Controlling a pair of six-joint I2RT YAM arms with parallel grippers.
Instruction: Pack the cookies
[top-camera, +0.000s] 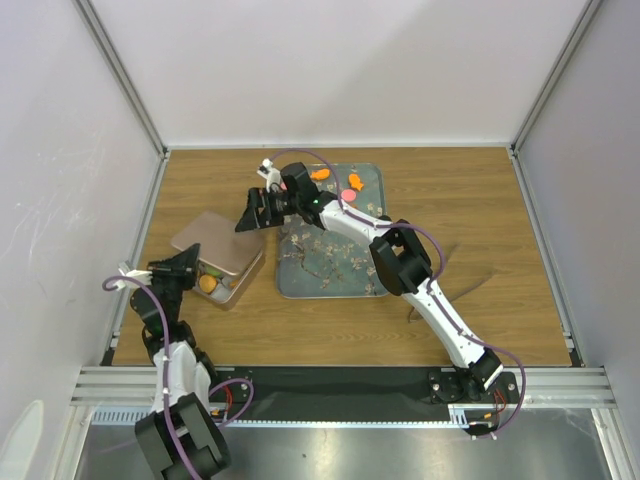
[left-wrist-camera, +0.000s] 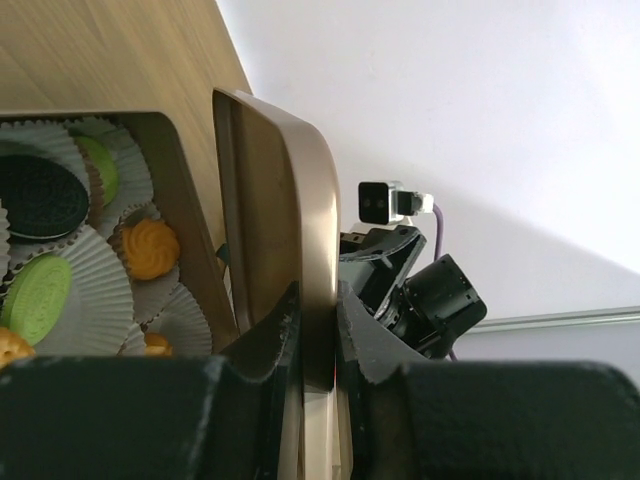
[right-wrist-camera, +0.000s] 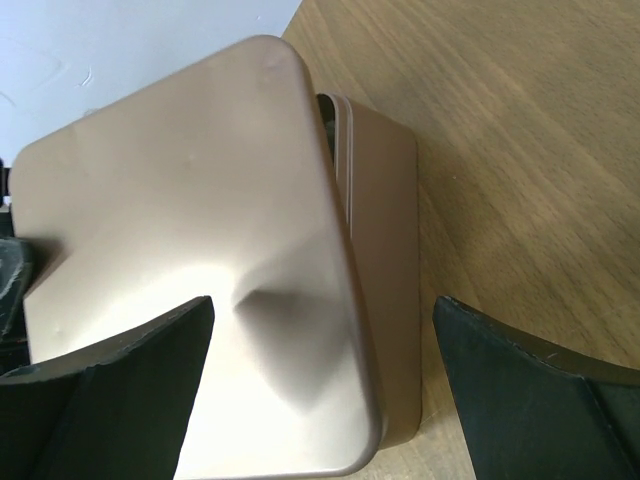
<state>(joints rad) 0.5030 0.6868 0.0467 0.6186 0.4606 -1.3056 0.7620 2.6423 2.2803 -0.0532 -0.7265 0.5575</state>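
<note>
The square tin (top-camera: 232, 283) stands left of the tray, its brownish-pink lid (top-camera: 213, 241) tilted over it. My left gripper (top-camera: 188, 266) is shut on the lid's edge (left-wrist-camera: 318, 300); it shows between the jaws (left-wrist-camera: 318, 345). Inside the tin, cookies lie in paper cups: a black one (left-wrist-camera: 35, 195), a green one (left-wrist-camera: 38, 297), an orange one (left-wrist-camera: 150, 248). My right gripper (top-camera: 247, 214) is open and empty, hovering over the lid's far right corner (right-wrist-camera: 190, 250), jaws wide (right-wrist-camera: 320, 380). Loose cookies lie on the tray: orange (top-camera: 320, 174), pink (top-camera: 349, 194), orange (top-camera: 355, 181).
The blue-grey floral tray (top-camera: 320, 275) lies at mid table, the right arm stretched across it. White walls close the left, back and right sides. The tin's side wall (right-wrist-camera: 385, 250) stands on the wooden table (right-wrist-camera: 520, 150).
</note>
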